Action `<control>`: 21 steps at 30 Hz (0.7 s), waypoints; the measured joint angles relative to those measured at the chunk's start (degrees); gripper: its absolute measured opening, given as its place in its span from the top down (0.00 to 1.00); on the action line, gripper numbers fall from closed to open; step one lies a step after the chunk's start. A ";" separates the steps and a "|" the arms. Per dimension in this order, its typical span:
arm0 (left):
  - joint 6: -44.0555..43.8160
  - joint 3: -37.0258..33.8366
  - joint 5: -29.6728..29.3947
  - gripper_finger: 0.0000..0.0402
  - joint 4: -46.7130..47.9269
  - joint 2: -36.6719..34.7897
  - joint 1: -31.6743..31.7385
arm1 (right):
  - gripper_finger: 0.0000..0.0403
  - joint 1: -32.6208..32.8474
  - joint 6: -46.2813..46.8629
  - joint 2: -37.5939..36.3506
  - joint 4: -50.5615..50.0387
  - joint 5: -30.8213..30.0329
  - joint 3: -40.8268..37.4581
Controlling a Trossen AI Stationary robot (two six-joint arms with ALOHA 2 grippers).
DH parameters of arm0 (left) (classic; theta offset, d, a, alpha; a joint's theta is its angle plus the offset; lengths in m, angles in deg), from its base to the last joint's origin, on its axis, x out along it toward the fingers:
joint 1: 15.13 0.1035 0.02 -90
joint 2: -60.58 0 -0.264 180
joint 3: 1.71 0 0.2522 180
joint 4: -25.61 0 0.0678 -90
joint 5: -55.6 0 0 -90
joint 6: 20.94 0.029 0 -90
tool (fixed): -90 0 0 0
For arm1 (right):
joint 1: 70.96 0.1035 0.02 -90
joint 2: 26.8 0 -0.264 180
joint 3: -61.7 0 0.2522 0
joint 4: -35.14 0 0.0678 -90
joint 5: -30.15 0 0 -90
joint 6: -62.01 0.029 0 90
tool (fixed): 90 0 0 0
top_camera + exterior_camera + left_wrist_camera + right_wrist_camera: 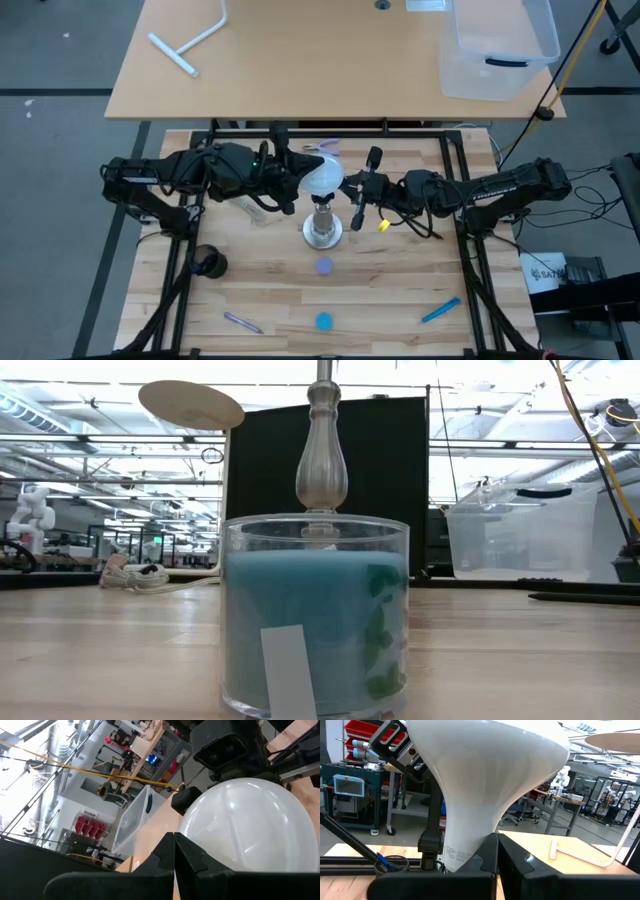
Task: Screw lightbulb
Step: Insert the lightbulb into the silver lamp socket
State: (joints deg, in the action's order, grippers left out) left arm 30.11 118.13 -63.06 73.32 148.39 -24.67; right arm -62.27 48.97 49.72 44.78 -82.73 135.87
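The white frosted globe lightbulb [320, 177] sits on the silvery socket stand [322, 228] at mid-desk, left claw [296, 180] and right claw [349, 189] both fully closed beside it. I am not gripping its neck or turning it.

A white frosted lightbulb [321, 177] sits above a silvery stand [323, 229] on a pale wooden table [400, 290]. Both arms are black. A clear jar [316, 616] holds blue wax with a white label.
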 joint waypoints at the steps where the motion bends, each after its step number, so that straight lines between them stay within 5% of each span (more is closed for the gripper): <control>1: 0.02 0.00 0.00 1.00 0.02 0.00 0.00 | 1.00 0.04 -0.04 0.01 0.00 0.05 0.00; 21: -0.57 0.00 0.71 1.00 -0.21 0.02 0.04 | 1.00 0.08 -1.42 0.01 -2.45 -8.69 0.00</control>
State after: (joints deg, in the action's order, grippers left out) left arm 29.54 118.13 -62.35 73.11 148.41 -24.62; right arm -62.18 47.55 49.73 42.33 -91.42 135.87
